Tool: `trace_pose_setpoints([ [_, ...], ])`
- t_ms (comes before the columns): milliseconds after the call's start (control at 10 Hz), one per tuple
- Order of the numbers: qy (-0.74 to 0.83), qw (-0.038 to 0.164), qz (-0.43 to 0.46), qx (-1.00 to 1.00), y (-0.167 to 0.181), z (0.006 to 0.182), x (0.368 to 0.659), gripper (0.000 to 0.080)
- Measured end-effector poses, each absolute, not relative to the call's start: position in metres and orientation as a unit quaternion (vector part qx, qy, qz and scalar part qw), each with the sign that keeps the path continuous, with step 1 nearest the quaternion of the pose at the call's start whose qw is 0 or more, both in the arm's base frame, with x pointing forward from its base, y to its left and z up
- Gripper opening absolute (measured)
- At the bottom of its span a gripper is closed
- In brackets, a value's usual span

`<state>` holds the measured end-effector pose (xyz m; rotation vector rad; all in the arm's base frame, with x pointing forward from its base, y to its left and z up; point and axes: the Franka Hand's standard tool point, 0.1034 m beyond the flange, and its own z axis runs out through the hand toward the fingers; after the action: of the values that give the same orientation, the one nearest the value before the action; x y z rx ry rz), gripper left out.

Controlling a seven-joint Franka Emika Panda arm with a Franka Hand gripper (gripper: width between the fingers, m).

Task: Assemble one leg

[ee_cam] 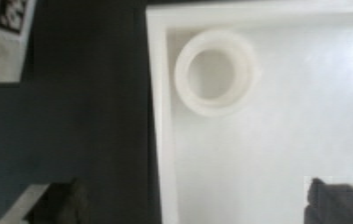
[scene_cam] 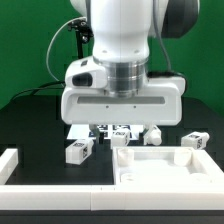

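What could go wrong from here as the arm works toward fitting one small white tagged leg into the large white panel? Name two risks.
1. The open, empty gripper hangs over the edge of the large white square plastic panel; lowering here would likely strike the panel instead of grasping a leg.
2. The small white tagged block-like leg lies loose; an off-centre grasp may tilt it, so it could jam at the round raised socket ring.

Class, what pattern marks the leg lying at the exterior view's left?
The leg is white with black-and-white square tags; the exterior view shows it best.
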<state>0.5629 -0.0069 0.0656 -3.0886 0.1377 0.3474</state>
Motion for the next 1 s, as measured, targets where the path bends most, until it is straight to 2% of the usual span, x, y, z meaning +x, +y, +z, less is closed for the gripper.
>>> trace_pose_setpoints([
  [400,0.060,0.019,0.109,-0.992,-0.007,0.065,0.562,0.0649],
  [600,0.118,0.035,0.160,-0.979,-0.014,0.076,0.528,0.0649],
  [700,0.136,0.054,0.178,-0.973,-0.018,0.082,0.517,0.0649],
  [800,0.138,0.065,0.214,-0.965,-0.022,0.089,0.506,0.0649],
  [1000,0.128,0.072,0.283,-0.948,-0.019,0.086,0.505,0.0649],
])
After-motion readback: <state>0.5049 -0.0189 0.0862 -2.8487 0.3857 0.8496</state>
